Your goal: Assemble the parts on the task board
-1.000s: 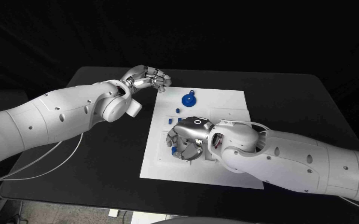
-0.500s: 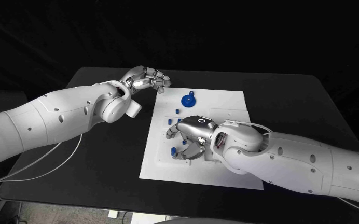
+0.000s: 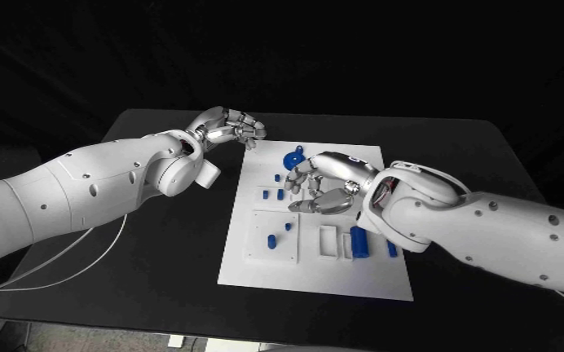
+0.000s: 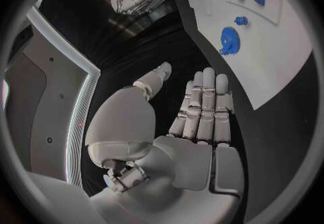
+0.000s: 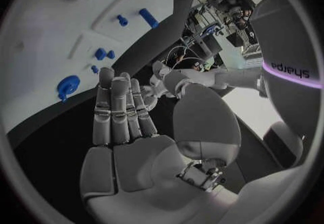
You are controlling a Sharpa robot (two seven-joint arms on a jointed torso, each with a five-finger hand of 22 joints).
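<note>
The white task board (image 3: 317,275) lies in the middle of the black table. A round blue part (image 3: 294,157) sits near its far edge, several small blue parts (image 3: 273,194) stand along its left side, and a longer blue part (image 3: 359,239) stands near its right. My right hand (image 3: 323,185) hovers over the board's far middle, fingers apart, holding nothing; the right wrist view shows its palm (image 5: 125,127) bare, above the board (image 5: 54,29). My left hand (image 3: 229,128) stays off the board's far left corner, fingers apart and nothing in it, its palm (image 4: 196,121) also bare.
Black table (image 3: 153,238) surrounds the board on all sides. A white cable (image 3: 71,254) trails over the table's left part. Two hollow white trays (image 3: 326,242) sit on the board's near middle.
My right hand has lifted off the board's near left area and moved toward its far side, uncovering blue parts there. The left hand has hardly moved.
</note>
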